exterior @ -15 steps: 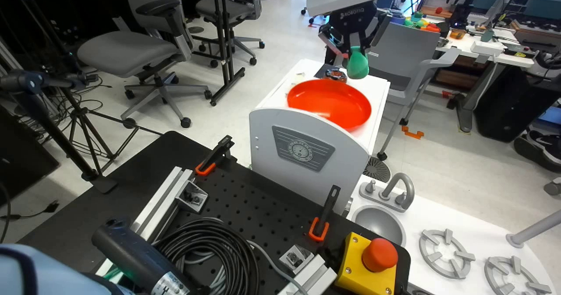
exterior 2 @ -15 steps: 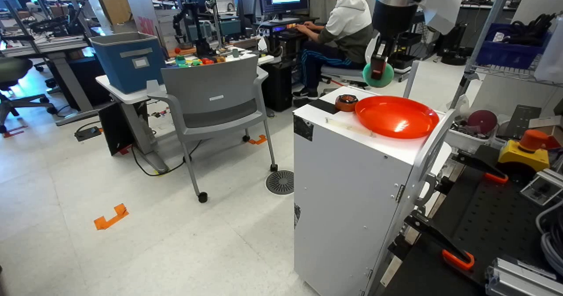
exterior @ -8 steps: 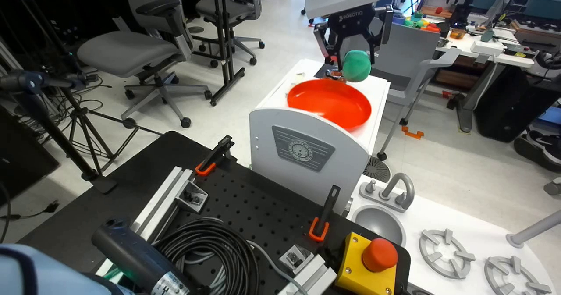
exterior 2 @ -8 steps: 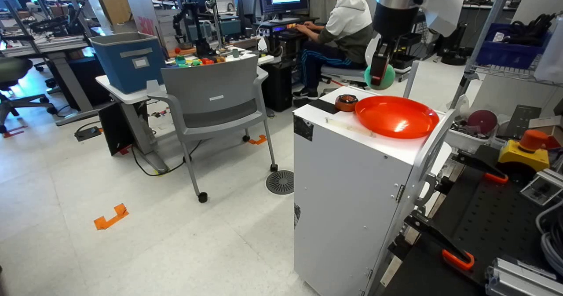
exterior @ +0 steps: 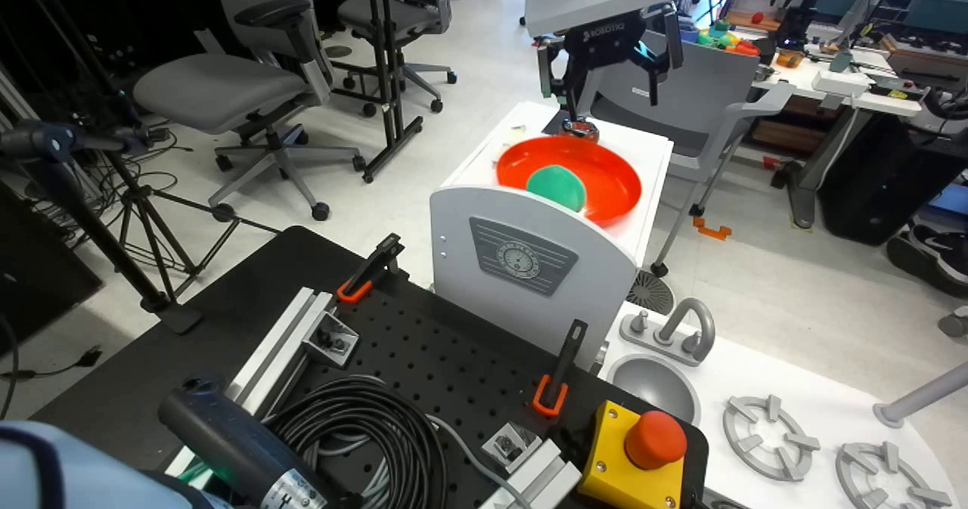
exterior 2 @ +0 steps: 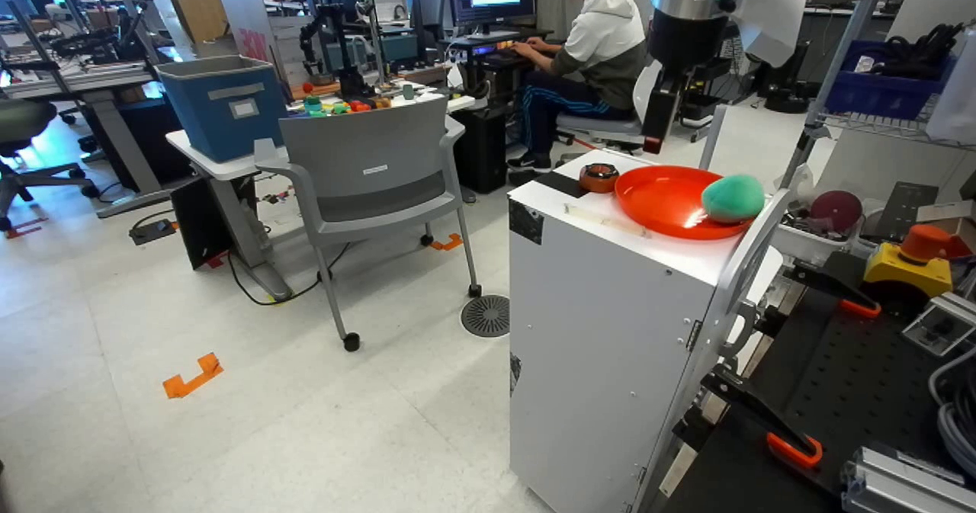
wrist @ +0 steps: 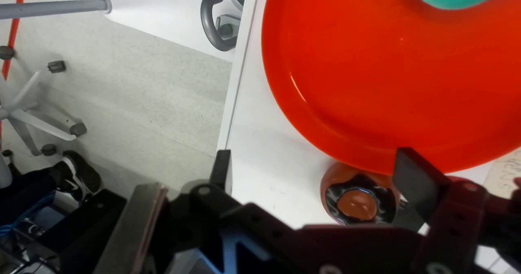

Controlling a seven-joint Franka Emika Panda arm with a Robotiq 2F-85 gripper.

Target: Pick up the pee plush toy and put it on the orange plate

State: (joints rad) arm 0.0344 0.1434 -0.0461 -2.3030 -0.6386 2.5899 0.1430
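One green plush toy [exterior 2: 733, 198] on orange plate [exterior 2: 662, 202], near rim; tool [wrist: 315, 170] spread wide, higher than plate, toward opposite rim; brown pot [wrist: 356, 204] just beside plate; white bench [wrist: 266, 160] beneath.

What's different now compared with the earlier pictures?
The black gripper has opened and let go of the round green plush toy, which dropped down toward the arched grey panel, onto the round, shallow orange plate. The plate and the small round brown object look about where they were.
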